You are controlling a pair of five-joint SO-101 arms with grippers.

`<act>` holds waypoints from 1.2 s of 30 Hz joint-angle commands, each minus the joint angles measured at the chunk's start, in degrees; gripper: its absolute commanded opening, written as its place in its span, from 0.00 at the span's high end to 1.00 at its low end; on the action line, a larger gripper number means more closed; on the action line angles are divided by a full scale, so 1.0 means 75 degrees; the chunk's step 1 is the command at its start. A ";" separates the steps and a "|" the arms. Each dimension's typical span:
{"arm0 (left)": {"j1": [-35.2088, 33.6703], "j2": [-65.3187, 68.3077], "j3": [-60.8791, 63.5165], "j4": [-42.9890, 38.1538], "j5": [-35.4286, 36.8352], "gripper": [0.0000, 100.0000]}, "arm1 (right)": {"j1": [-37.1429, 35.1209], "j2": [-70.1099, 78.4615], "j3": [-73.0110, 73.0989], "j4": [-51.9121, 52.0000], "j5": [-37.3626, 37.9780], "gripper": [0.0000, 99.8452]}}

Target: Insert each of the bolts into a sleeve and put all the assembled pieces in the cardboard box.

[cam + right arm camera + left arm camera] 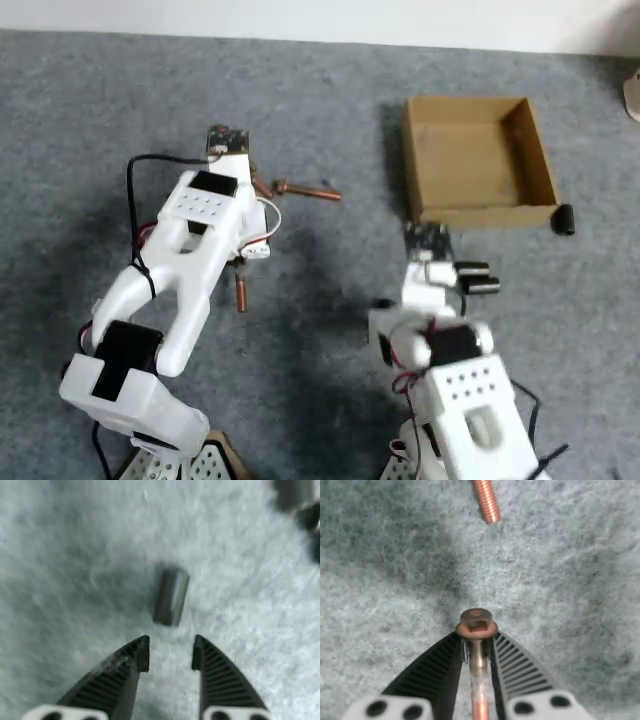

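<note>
Left gripper [477, 641]: jaws shut on held bolt [476, 622], pinching the shank just under the hex head. The head pokes out past the tips and the shank runs back between the jaws. It sits left of centre.

Right gripper [170, 652]: partly open, nothing in it, over the carpet [330, 330] on the right. A sleeve [171, 596] lies on its side just beyond the tips, not touching them, roughly in line with the gap and a little skewed.

Step, as judged: right gripper takes this sleeve to meet the bolt.
- Straddle the sleeve's middle.
- Close across the round wall so both bore ends stay free.
- Go slowly, since a cylinder on pile may roll.

Likely snag: the bolt's free end sticks out on the near side of the left jaws, so a regrip may be needed before a sleeve can slide on.

Around:
- Box [478, 214]: far right, open, no pieces in it. It stands just beyond the right arm, so little room to swing.
- Far bolt [305, 190]: loose, right of the left arm.
- Near bolt [241, 290]: loose, close beside the left arm.
- Sleeve pair [475, 268]: right of the right arm.
- Corner sleeve [563, 220]: by the box's near right corner.
</note>
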 commanded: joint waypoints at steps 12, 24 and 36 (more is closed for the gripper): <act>-0.0076 -0.0381 -0.0006 -0.0082 0.0070 0.99 | -0.0088 0.2772 -0.1729 -0.0018 -0.1395 0.84; -0.0076 -0.0381 -0.0006 -0.0059 0.0082 0.99 | -0.0193 0.3792 -0.1705 -0.1448 -0.1336 0.84; -0.0076 -0.0381 0.0041 -0.0082 0.0059 0.99 | -0.0158 0.5363 -0.1670 -0.2596 -0.1313 0.84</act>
